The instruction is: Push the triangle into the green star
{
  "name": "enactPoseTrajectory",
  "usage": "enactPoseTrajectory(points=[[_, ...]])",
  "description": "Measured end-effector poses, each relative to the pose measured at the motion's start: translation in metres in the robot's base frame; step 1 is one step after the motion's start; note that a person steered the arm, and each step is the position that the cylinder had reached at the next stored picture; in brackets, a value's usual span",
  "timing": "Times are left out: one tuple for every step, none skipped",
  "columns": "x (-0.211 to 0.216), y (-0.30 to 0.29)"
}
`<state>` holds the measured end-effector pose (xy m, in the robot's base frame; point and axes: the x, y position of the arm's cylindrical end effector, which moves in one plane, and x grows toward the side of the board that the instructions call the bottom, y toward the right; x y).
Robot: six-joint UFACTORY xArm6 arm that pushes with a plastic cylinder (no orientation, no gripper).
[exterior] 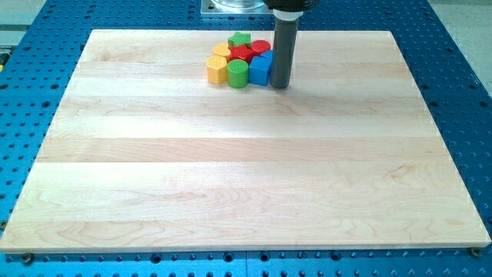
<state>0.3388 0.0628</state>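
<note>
At the far end of the table point(231, 177), my tip point(280, 85) stands touching the right side of the blue block point(260, 69), the edge of a tight cluster. I have no jaws to open or shut, only this rod, and it holds nothing. Left of my tip sit a green cylinder point(237, 74) and a yellow block point(217, 70); behind them lie red pieces point(243, 53), and at the back the green star point(240, 39). Which piece is the triangle I cannot tell; the blue one seems likeliest, being just beside my tip for a shove toward the star.
</note>
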Motion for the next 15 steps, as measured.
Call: enactPoseTrajectory(points=[[0.000, 0.000], [0.000, -0.005], [0.031, 0.009], [0.041, 0.038], [-0.022, 0.079], [-0.088, 0.075], [-0.077, 0.039], [-0.012, 0.004], [-0.009, 0.008], [-0.049, -0.001], [-0.069, -0.030], [-0.032, -0.060], [-0.028, -0.055], [-0.053, -0.019], [-0.091, -0.020]])
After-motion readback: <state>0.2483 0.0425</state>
